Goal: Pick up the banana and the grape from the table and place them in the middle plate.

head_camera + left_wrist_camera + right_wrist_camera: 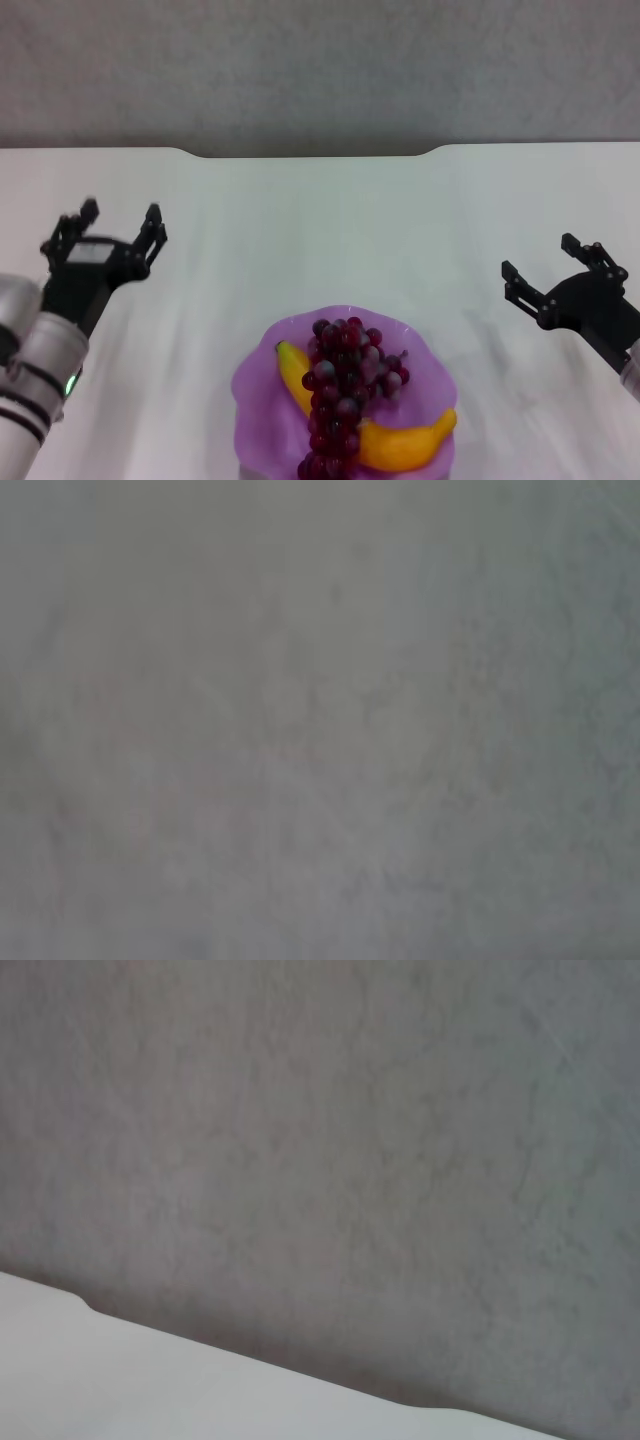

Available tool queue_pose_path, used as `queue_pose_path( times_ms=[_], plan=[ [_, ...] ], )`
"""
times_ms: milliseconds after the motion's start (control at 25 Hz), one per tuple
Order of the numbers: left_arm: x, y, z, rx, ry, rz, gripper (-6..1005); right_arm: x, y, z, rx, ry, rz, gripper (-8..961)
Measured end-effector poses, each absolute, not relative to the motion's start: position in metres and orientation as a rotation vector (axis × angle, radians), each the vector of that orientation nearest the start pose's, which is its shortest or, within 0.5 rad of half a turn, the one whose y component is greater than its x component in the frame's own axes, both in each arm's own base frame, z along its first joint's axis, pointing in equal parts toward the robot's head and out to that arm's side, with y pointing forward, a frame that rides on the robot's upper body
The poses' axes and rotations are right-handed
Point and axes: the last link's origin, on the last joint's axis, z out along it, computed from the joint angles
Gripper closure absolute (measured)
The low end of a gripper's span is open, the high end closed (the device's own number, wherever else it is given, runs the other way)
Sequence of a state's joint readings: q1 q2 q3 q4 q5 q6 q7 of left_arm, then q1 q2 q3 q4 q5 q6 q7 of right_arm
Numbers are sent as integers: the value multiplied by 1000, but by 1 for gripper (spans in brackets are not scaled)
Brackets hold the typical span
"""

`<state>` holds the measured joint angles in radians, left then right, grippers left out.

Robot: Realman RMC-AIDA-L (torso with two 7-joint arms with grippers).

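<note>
The purple scalloped middle plate [258,385] sits at the front centre of the white table [320,230]. The yellow-orange banana [400,443] lies in it, curving from upper left to lower right. The dark red-purple grape bunch [345,385] lies across the banana in the plate. My left gripper [118,222] is open and empty above the table at the far left, well away from the plate. My right gripper [548,265] is open and empty at the far right. The wrist views show none of these things.
The table's notched back edge [310,154] meets a grey wall [320,70]. The right wrist view shows that wall [320,1140] and a strip of the table edge [150,1390]. The left wrist view shows only a blurred grey surface.
</note>
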<state>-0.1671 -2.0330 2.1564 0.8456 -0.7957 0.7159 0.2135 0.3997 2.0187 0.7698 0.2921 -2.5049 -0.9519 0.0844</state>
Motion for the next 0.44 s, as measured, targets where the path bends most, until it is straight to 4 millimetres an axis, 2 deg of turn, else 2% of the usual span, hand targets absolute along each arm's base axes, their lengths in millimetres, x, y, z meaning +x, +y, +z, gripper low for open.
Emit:
queue_pose_path(
  times_ms=[120,200,440],
  plan=[
    [-296,322,-39,-1659,-693,-755,227,325,324,-50,-1928,462,511,62],
    [-298,321,-37,-1663,-689,-826,225,323,325,-51,-1931,460,519,62],
    [-306,322,-32,-1650,-676,-817,223,321,326,-51,-1933,456,524,62]
  ],
)
